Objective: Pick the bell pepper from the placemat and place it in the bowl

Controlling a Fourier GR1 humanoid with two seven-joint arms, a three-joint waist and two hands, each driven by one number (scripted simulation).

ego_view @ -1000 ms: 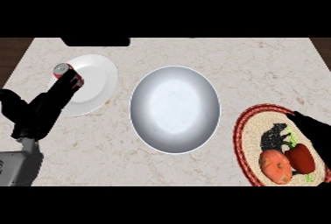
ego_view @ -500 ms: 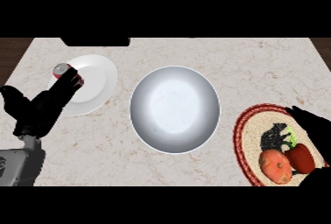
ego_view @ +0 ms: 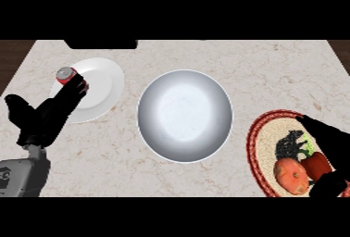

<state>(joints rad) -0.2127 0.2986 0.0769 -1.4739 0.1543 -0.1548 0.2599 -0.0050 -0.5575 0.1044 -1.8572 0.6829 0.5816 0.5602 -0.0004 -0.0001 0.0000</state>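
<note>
We see the bell pepper point(ego_view: 294, 175), darker red with an orange-red thing beside it, lying on the round woven placemat point(ego_view: 263, 139) at the right edge of the counter point(ego_view: 273, 74), next to a dark printed patch on the mat and a bit of green. It has not been lifted. Our right hand point(ego_view: 328, 143) comes in from the lower right and lies over the outer side of the mat, its fingers stretched along the pepper's far flank and a thumb-like part showing below; nothing is curled round the pepper, so we judge the hand to be spread open and lining up for a grasp. The grey bowl point(ego_view: 185, 115) sits in the middle of the counter, well apart from the mat and to its left, an easy target for the carry. Our left hand point(ego_view: 48, 115) rests open at the left edge, fingers straight and pointing up toward the white plate point(ego_view: 103, 88), where a red can point(ego_view: 67, 74) stands; it overlaps the plate's rim but holds nothing, staying out of the working path.
</note>
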